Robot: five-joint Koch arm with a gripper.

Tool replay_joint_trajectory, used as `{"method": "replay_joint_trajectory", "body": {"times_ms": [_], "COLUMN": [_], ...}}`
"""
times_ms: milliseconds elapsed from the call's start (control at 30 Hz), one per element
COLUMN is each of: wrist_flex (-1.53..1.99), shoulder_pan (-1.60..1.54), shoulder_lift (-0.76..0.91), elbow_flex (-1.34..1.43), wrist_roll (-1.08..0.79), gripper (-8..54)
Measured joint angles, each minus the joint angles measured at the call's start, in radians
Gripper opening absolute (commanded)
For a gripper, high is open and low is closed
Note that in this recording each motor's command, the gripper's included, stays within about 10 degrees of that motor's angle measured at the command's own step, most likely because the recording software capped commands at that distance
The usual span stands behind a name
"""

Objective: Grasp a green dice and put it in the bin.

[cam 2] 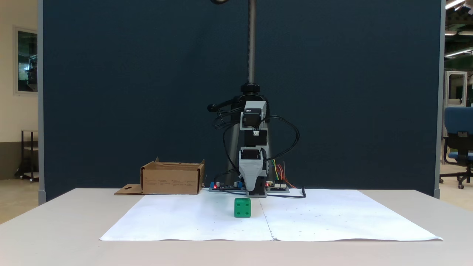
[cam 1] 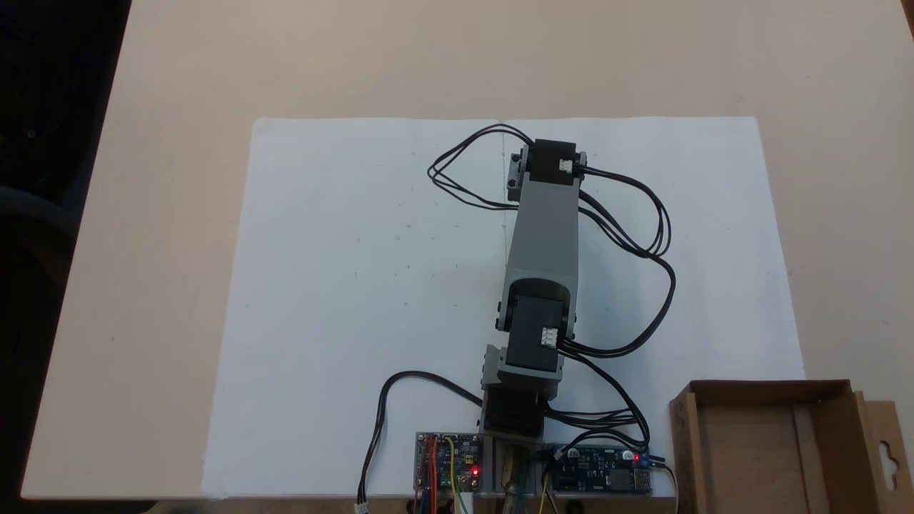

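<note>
The dice (cam 2: 242, 207) sits on the white sheet (cam 2: 184, 218), and that sheet is our landmark: in the front-facing fixed view the cube rests just left of the sheet's centre crease, near the middle, square on one face. It shows four dark pips on the face toward that camera. A cube has no long axis to speak of; its front face looks squarely at that camera, edges roughly in line with the sheet's.

The arm (cam 1: 543, 235) reaches out over the sheet, folded down, and from above its grey link covers the spot where the dice would lie. The gripper (cam 2: 256, 193) hangs low behind the dice, nose down toward the sheet, apart from the cube. Open or closed? I cannot tell; the jaws line up one behind the other.

The bin (cam 1: 757, 442) waits off the sheet's corner by the arm's base, mouth up, likely parked within easy swing for the drop. Grasp not yet made.
</note>
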Motion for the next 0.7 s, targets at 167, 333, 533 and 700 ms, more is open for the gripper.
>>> {"method": "replay_joint_trajectory", "body": {"times_ms": [167, 333, 533, 700], "wrist_flex": [-0.006, -0.017, -0.028, -0.043], "shoulder_pan": [0.0, 0.0, 0.0, 0.0], "shoulder_lift": [-0.044, -0.08, -0.11, -0.133], "elbow_flex": [0.0, -0.009, -0.012, -0.017], "wrist_roll": [0.0, 0.0, 0.0, 0.0], "gripper": [43.1, 43.1, 43.1, 43.1]}}
